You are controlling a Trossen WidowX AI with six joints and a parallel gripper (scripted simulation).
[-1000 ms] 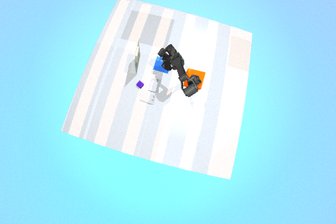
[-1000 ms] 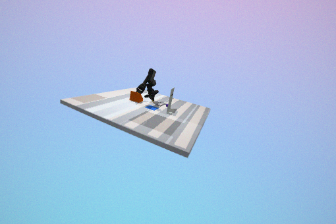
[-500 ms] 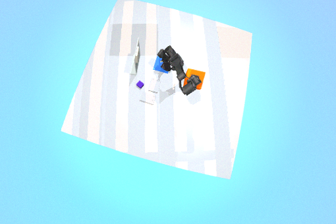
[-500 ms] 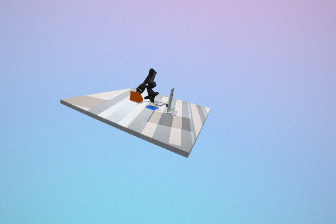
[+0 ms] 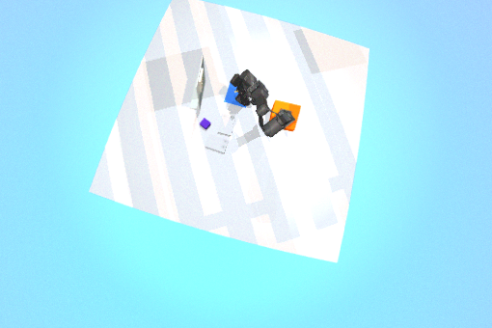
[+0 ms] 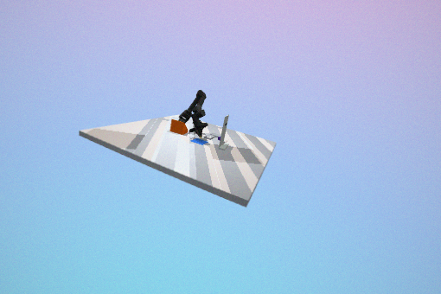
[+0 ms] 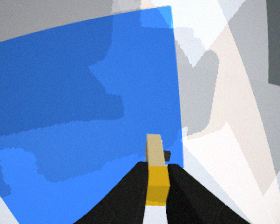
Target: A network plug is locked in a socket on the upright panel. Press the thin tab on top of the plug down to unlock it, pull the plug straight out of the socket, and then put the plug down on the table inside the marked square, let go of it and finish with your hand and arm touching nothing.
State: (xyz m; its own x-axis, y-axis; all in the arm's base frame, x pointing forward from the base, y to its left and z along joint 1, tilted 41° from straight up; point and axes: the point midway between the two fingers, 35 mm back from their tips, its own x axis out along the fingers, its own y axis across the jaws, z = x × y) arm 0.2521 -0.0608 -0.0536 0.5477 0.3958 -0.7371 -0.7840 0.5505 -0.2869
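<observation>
The plug point(image 7: 158, 192), yellow with a tan front part, is between the fingertips in the wrist view. A small dark piece shows beside it. My gripper point(image 7: 156, 171) point(image 6: 200, 135) is shut on the plug and points down low over the blue marked square point(image 7: 60, 65) point(image 5: 231, 97) point(image 6: 199, 142). In the wrist view the plug appears over the square, near its right edge; its exact height is hard to tell. The upright panel point(image 5: 200, 86) point(image 6: 224, 131) stands apart from the gripper. Its socket is too small to make out. The tab's state cannot be told.
A small purple cube point(image 5: 205, 123) point(image 6: 219, 138) lies near the panel's foot. A pale flat slotted piece point(image 5: 216, 141) lies beside the cube. The arm's base stands at an orange block point(image 5: 293, 110) point(image 6: 178, 126). Broad shadow stripes cross the table point(image 5: 193, 185) point(image 6: 173, 163).
</observation>
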